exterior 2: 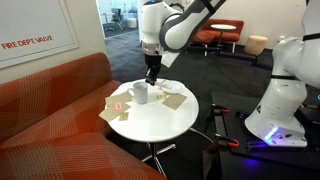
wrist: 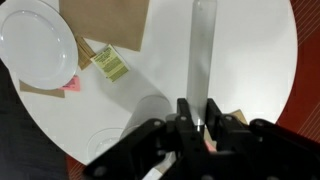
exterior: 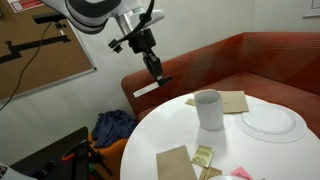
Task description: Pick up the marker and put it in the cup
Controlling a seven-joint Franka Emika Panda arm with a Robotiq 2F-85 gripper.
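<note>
Aloft, pincer [exterior: 155,75] clamped on the marker [exterior: 148,89] — stick lying nearly level, in the air near the rim of the round white worktop [exterior: 165,125], cup [exterior: 208,109] upright below, apart from it — white plate [exterior: 270,122] beside the cup, brown napkins [exterior: 176,163] nearby.

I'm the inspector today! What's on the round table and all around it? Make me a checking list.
Surface: round white table, mostly bare.
Job's things: marker held up in the air, not in the cup; cup standing upright on the table.
Clutter: white plate, brown napkins, green packet, pink slip.
Grippers: gripper has its fingers shut on the marker, off to the side of the cup.
Cables: black cable hanging down the cork board.
Surroundings: orange sofa curving round the table, blue bundle on an orange seat, the robot's own white arm, cork board on the wall.
</note>
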